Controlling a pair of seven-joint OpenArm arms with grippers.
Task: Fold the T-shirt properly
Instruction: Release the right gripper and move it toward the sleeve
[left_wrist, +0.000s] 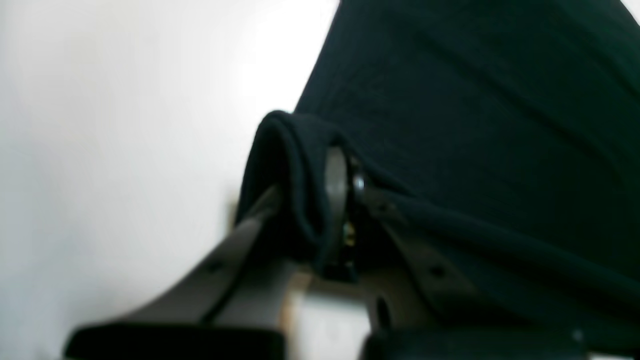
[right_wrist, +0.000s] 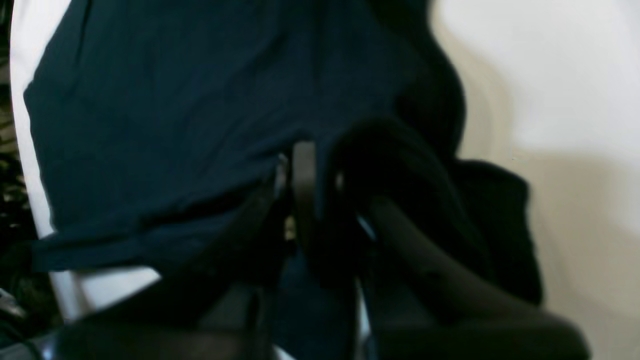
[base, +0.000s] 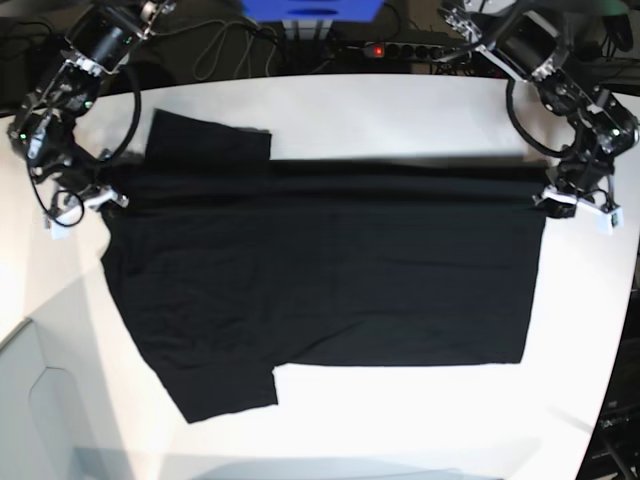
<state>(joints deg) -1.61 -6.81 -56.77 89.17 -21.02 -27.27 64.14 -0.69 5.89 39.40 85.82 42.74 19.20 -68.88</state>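
Black T-shirt (base: 330, 270) lies crosswise, sleeves seemingly toward right gripper (base: 95, 195).

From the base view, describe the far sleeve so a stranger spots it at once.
On the white table lies the black T-shirt. Its far sleeve juts from the top left edge towards the cables, beside the right gripper; the other sleeve points nearward.

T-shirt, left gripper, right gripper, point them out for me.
T-shirt (base: 330, 280), base view, middle of the cloth.
Left gripper (base: 556, 195), base view, jaws shut on the edge.
Right gripper (base: 103, 192), base view, jaws shut on the edge.
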